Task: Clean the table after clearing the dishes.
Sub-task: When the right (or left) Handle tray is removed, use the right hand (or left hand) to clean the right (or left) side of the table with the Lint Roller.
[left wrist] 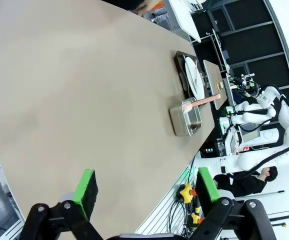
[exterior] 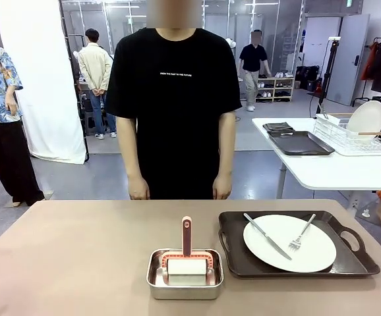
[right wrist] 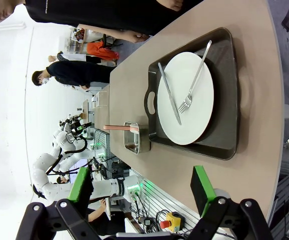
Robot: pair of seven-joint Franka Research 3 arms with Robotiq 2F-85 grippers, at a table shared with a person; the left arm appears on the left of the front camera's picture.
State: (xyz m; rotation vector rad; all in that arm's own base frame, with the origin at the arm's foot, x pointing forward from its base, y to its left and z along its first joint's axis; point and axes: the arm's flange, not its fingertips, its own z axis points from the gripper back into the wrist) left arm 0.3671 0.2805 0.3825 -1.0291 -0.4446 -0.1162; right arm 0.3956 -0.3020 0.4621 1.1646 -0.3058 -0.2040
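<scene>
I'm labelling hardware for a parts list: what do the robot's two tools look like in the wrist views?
The left tool and right tool look alike: black jointed fingers with round silver pivot pins, each tipped with a bright green rectangular pad.

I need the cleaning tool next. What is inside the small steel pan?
A white block in a pink frame with a pink handle lies in the steel pan. The pan floor beneath it is covered.
</scene>
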